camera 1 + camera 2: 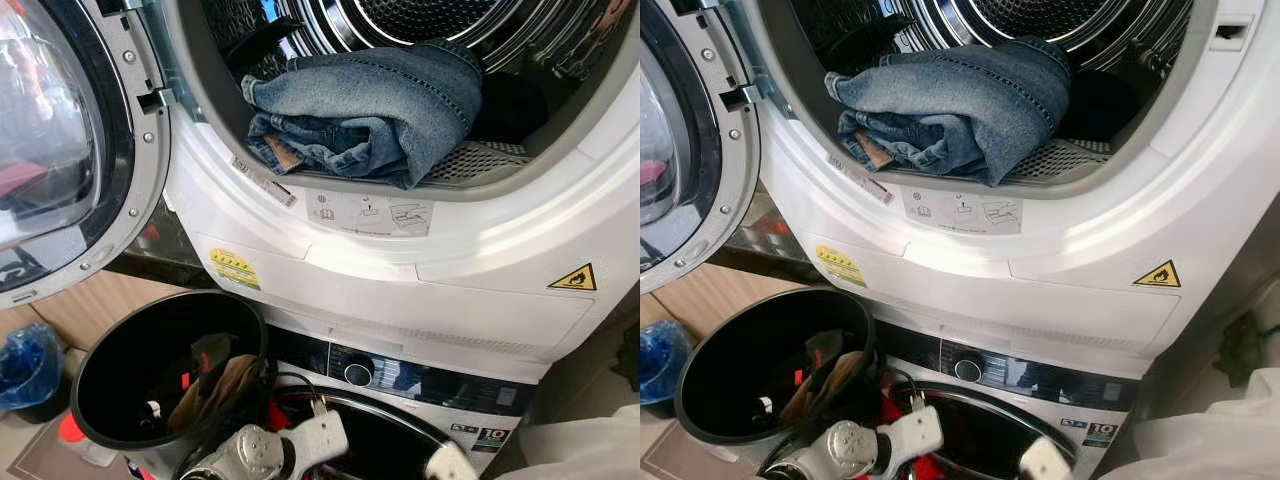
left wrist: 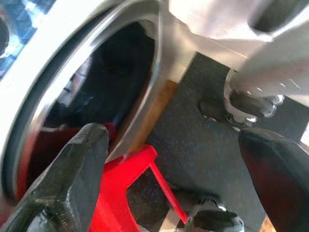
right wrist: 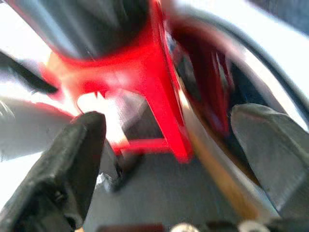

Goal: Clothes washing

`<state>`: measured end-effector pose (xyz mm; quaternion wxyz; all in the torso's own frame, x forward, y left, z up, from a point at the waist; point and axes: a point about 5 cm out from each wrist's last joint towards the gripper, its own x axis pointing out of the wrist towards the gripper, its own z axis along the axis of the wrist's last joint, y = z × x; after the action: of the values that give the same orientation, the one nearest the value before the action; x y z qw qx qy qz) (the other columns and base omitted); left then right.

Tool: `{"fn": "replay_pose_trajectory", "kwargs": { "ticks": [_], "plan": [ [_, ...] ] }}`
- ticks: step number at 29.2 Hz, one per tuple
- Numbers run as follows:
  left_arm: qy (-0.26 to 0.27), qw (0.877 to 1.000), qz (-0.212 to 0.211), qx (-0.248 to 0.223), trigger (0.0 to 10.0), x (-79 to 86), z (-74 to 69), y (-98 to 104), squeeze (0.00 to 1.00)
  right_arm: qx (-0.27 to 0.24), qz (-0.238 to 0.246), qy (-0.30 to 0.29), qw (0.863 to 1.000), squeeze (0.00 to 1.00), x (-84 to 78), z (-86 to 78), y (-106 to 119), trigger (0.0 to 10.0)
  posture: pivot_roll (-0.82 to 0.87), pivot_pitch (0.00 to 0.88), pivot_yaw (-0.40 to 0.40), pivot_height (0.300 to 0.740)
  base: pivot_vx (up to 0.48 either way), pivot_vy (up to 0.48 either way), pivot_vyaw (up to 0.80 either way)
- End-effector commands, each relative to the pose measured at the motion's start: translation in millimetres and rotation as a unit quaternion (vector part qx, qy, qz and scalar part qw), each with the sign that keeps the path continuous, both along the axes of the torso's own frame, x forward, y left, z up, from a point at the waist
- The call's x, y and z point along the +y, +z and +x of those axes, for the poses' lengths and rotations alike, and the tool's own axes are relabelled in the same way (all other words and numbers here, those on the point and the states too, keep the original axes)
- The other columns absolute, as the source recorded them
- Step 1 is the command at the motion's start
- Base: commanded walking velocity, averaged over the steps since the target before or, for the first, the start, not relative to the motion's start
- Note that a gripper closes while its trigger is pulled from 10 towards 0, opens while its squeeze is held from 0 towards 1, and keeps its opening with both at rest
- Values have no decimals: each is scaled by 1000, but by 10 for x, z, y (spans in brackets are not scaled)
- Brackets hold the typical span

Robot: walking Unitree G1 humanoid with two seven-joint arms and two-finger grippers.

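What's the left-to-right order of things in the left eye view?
Open dryer door → black bucket → jeans in the drum mouth → flame warning sticker.

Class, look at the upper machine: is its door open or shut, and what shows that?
Open. The door is swung out to the left, leaving the drum exposed with jeans at the opening.

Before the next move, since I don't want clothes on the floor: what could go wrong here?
1. The jeans lie bunched at the upper drum's front lip, one fold over the edge; they might slide out.
2. The open door stands beside the opening, so a rising arm could knock it.
3. The black bucket stands close below, by the left arm, and could tip.
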<state>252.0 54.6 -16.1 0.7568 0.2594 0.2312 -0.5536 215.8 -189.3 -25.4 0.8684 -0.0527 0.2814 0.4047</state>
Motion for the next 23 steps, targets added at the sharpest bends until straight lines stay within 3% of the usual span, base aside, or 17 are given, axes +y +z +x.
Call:
{"fn": "replay_pose_trajectory", "kwargs": {
  "ticks": [1, 7, 9, 13, 15, 18, 20, 23],
  "plan": [
    [-4, 1000, 11, 5, 10000, 38, -39, -44, 0, -4, 26, 22, 999, 0, 70, 7, 55, 10000, -131, 40, 97, 740, 0, 0, 0],
    [1, 1000, 8, 8, 10000, 30, -47, -51, 0, -19, 67, 107, 992, 0, 36, -70, 359, 10000, -130, 44, 95, 740, 0, 0, 0],
    [1, 1000, 9, 12, 10000, 34, -69, -70, 0, -14, 69, 148, 987, 0, -17, -197, 461, 10000, -129, 47, 92, 740, 0, 0, 0],
    [1, 1000, 8, 17, 10000, 30, -98, -91, 0, 12, 79, 188, 979, 0, -20, -389, 560, 10000, -133, 48, 92, 740, 0, 0, 0],
    [3, 1000, 7, 20, 10000, 31, -105, -96, 0, 2, 72, 181, 981, 0, -20, -385, 588, 10000, -136, 48, 94, 740, 0, 0, 0],
    [4, 999, 11, 30, 10000, 46, -134, -126, 0, -48, 137, 164, 976, 0, 106, -292, 902, 10000, -137, 50, 97, 740, 0, 0, 0],
    [7, 999, 10, 33, 10000, 54, -135, -128, 0, -100, 189, 183, 959, 0, 330, -222, 1240, 10000, -137, 50, 100, 740, 0, 0, 0],
    [6, 999, 11, 33, 10000, 56, -137, -129, 0, -116, 203, 197, 952, 0, 435, -212, 1348, 10000, -138, 50, 101, 740, 0, 0, 0]
  ]
}}
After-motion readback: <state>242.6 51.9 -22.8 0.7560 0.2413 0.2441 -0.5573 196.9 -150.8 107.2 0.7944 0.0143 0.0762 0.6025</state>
